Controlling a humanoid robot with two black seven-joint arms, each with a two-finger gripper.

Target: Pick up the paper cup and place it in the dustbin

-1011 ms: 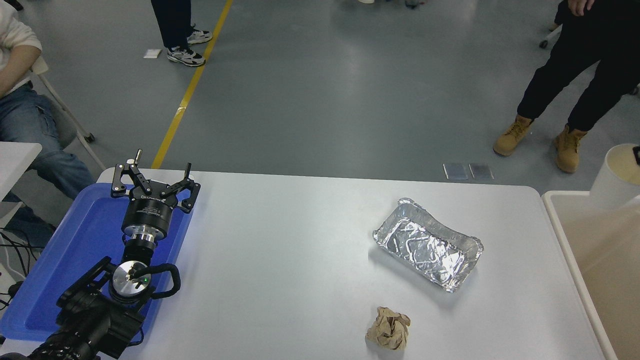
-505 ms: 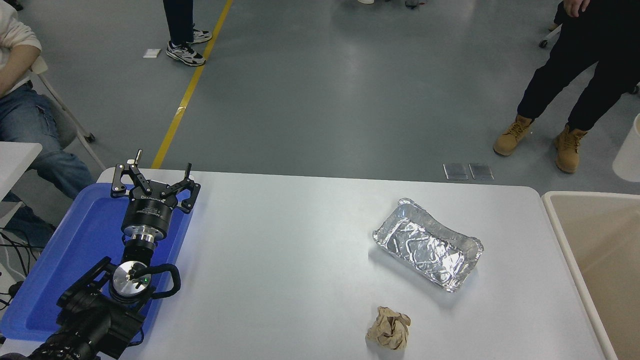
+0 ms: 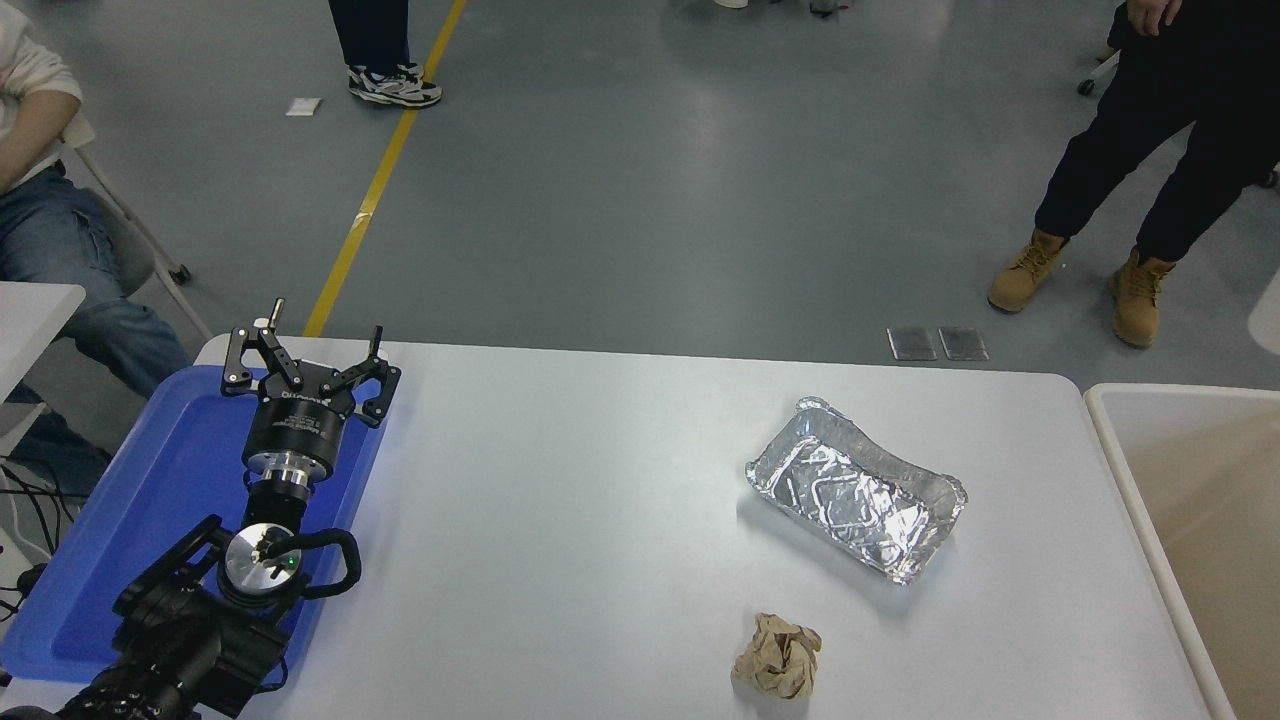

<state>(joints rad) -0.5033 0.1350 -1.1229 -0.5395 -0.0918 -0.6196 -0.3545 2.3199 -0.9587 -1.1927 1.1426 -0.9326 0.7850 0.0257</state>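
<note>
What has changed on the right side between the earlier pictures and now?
The paper cup moved up and to the right from above the dustbin; only a pale sliver of it shows at the right edge. The right gripper is out of view. The left gripper, foil tray and brown paper ball stayed put.

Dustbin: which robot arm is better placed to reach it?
Right: the dustbin sits at the table's right end, though that arm is out of view. The left gripper is far off, over the blue tray.
</note>
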